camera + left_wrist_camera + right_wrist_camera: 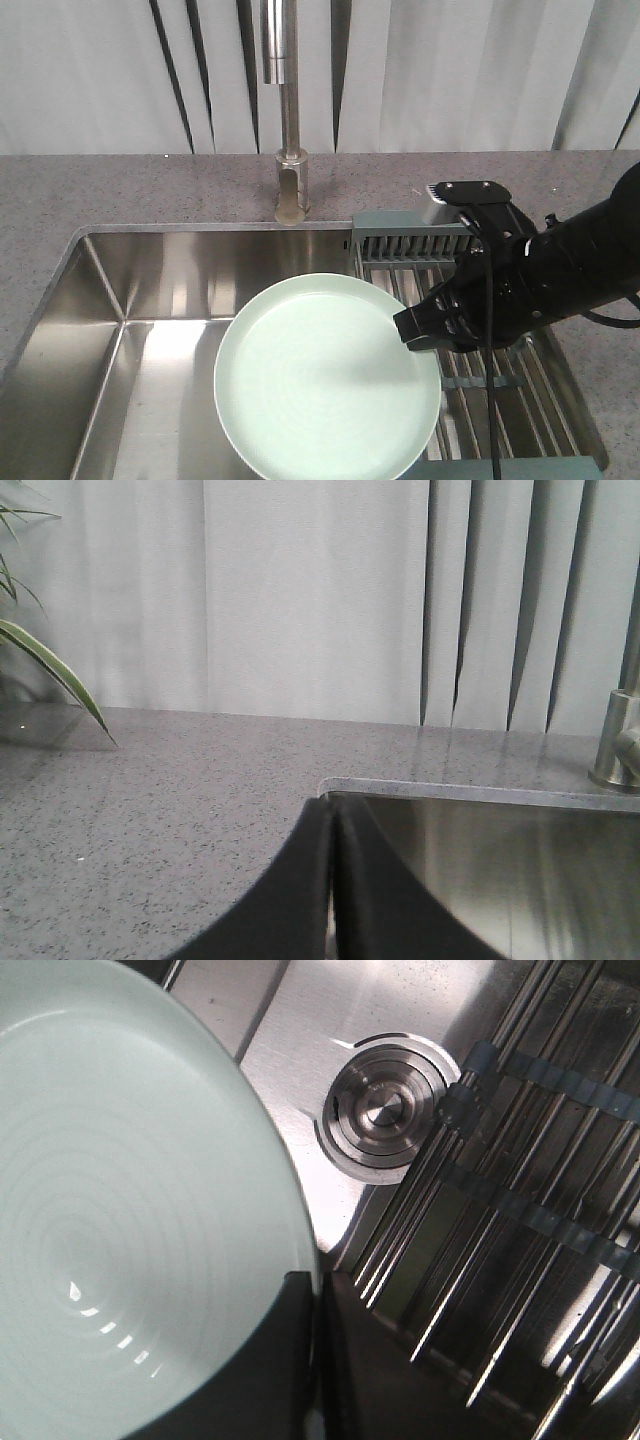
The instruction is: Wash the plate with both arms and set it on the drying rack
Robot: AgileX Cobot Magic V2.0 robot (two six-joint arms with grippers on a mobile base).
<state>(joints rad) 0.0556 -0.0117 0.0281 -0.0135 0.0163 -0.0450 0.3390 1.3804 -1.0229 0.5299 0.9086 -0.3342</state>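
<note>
The pale mint-green plate (pixel 325 375) (pixel 120 1210) hangs face-up over the steel sink, its right edge reaching the drying rack (pixel 500 370) (pixel 520 1190). My right gripper (pixel 412 328) (pixel 315 1290) is shut on the plate's right rim, one finger over the plate's face and one beneath. That black right arm reaches in from the right above the rack. My left gripper (pixel 332 825) shows only in the left wrist view, shut with nothing between its fingers, pointing toward the sink's back left corner.
A steel faucet (pixel 288 120) stands behind the sink basin (pixel 150 290). The round drain (pixel 385 1110) lies below the plate's edge. Grey speckled counter (pixel 150 810) surrounds the sink; a plant leaf (pixel 50 665) pokes in at the far left. Curtains hang behind.
</note>
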